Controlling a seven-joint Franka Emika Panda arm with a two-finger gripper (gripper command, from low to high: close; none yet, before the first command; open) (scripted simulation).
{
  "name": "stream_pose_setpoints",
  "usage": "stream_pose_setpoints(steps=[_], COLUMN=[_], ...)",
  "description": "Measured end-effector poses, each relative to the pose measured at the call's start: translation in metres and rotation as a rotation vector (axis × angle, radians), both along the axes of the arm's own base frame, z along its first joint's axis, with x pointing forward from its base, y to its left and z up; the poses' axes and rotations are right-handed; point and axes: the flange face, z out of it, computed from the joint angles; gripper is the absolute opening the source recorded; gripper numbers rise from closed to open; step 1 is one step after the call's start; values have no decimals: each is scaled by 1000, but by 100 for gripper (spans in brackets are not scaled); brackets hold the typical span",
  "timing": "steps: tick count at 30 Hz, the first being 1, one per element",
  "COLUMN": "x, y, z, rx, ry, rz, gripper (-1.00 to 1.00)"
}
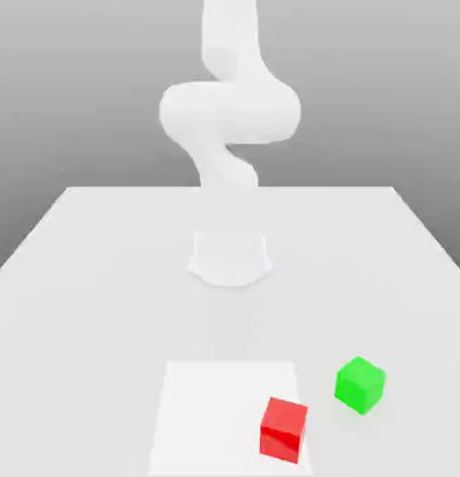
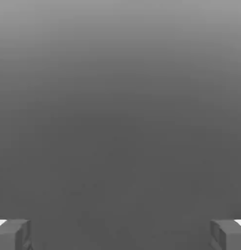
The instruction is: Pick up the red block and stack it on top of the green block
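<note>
I judge that I am at the very start of the job, in the approach step, with nothing picked up yet. The red block (image 1: 284, 429) sits on the tabletop (image 1: 85, 279) near the front edge of the exterior view, at the corner of a paler square patch (image 1: 215, 410) marked on the surface, and the green block (image 1: 360, 384) rests just beside it toward the exterior view's right and a little farther back, the two apart and not touching. Both look flat on their bases, each turned slightly so that an edge faces the camera. The arm (image 1: 229, 112) rises from its base (image 1: 230, 258) at the middle of the tabletop, well behind both cubes. In the hand view the claw (image 2: 120, 234) shows its two grey fingertips (image 2: 12, 234) at opposite edges of the picture, spread wide, with only plain grey between them, so it is fully open and has hold of nothing. The next move, as I read it, calls for bringing the claw over the red block, turning the wrist so the fingers line up with two of its flat faces (the cube sits a bit askew), then lowering until the fingers straddle it before closing. I would keep the descent clear of the green block, since a nudge there would shift the stacking target.
</note>
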Motion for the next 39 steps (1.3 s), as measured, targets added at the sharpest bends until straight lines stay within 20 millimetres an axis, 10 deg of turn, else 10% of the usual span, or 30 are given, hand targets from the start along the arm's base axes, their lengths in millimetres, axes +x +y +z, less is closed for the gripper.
stream_pose_setpoints(steps=[12, 26, 30, 31, 39], x=[99, 79, 77, 76, 76], y=[39, 69, 68, 68, 68], z=[-217, -459, -509, -521, -515], rx=[-174, -449, -463, -463, -463], ry=[301, 599, 610, 612, 613], rz=[508, 1058, 1081, 1082, 1083], gripper=[0, 0, 0, -100, -100])
